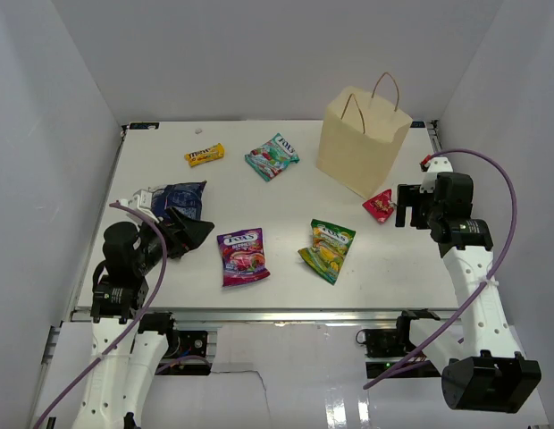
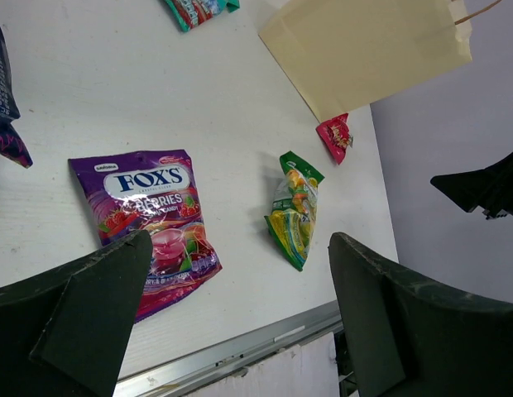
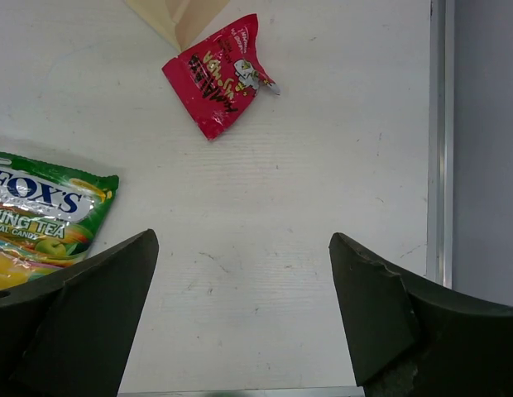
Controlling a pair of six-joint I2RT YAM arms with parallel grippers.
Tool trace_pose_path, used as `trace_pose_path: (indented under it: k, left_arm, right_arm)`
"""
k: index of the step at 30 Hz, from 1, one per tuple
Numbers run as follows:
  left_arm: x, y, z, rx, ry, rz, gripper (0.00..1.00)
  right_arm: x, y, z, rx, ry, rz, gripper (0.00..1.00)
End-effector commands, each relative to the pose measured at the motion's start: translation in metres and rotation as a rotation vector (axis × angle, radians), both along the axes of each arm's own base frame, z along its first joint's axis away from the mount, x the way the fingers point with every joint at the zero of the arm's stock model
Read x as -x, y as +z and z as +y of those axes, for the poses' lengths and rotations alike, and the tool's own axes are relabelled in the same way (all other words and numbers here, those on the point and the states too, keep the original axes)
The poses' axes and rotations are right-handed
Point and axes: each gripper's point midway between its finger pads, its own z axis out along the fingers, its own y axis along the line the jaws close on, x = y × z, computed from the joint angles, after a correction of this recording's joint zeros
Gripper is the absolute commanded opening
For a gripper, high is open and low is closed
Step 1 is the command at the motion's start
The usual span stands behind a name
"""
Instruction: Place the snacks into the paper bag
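The left gripper (image 1: 189, 234) hangs with fingers spread and nothing between them. The crumpled dark blue glossy candy packet (image 1: 181, 197) lies just off to its left, and the flat purple foil candy bag (image 2: 153, 219) is directly ahead. Further ahead sit the green-yellow foil candy bag (image 1: 327, 249) and the upright tan kraft paper bag (image 1: 362, 143).

The right gripper (image 3: 240, 314) is likewise spread and empty. The tiny red foil pouch (image 3: 217, 74) is straight ahead of it, just beside the bag's bottom corner. That pouch looks the easiest pick: pinch its near edge, lift high and clear the twisted cord handles (image 1: 386, 89). The table's metal edge rail (image 3: 438, 124) runs close on this gripper's right, and open tabletop lies to its left.
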Motion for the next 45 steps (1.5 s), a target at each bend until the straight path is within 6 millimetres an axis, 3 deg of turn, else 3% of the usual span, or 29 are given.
trace_pose_path:
  k: [1,3,5,7,12,21,26,28,29,36,38,45]
  left_arm:
    - [0.004,-0.002,-0.004,0.013,-0.023,0.020,0.98]
    - [0.003,-0.002,-0.004,0.013,-0.024,0.022,0.98]
    - [0.002,-0.005,-0.003,0.014,-0.019,0.030,0.98]
    - [0.001,-0.007,-0.003,0.016,-0.015,0.038,0.98]
    - [0.003,-0.010,-0.004,0.017,-0.024,0.044,0.98]
    - [0.007,-0.008,-0.008,0.046,-0.036,0.050,0.98]
    - [0.011,-0.011,-0.008,0.059,-0.034,0.056,0.98]
    - [0.011,-0.013,-0.008,0.066,-0.024,0.061,0.98]
    - [0.012,-0.013,-0.008,0.070,-0.024,0.058,0.98]
    - [0.008,-0.015,-0.007,0.074,-0.009,0.074,0.98]
    - [0.007,-0.017,-0.006,0.074,-0.004,0.083,0.98]
    - [0.002,-0.025,-0.006,0.068,0.000,0.110,0.98]
  right_arm:
    - [-0.004,0.012,0.005,-0.005,0.042,-0.044,0.90]
    - [-0.002,0.017,0.011,0.020,0.125,-0.047,0.90]
    - [0.005,0.025,0.032,0.022,0.310,-0.066,0.90]
    - [0.015,0.020,0.041,0.067,0.455,-0.042,0.90]
    - [0.026,-0.011,0.048,0.038,0.542,0.085,0.90]
    - [0.010,-0.024,0.053,-0.228,0.437,0.130,0.90]
    - [-0.014,-0.032,0.052,-0.328,0.343,0.063,0.90]
    - [-0.020,-0.045,0.049,-0.355,0.285,0.069,0.91]
    - [-0.031,-0.045,0.041,-0.332,0.250,0.028,0.91]
    - [-0.059,-0.090,-0.001,-0.362,-0.132,0.135,0.95]
    - [-0.065,-0.112,0.002,-0.399,-0.141,0.201,0.95]
    - [-0.094,-0.133,0.003,-0.454,-0.149,0.192,0.99]
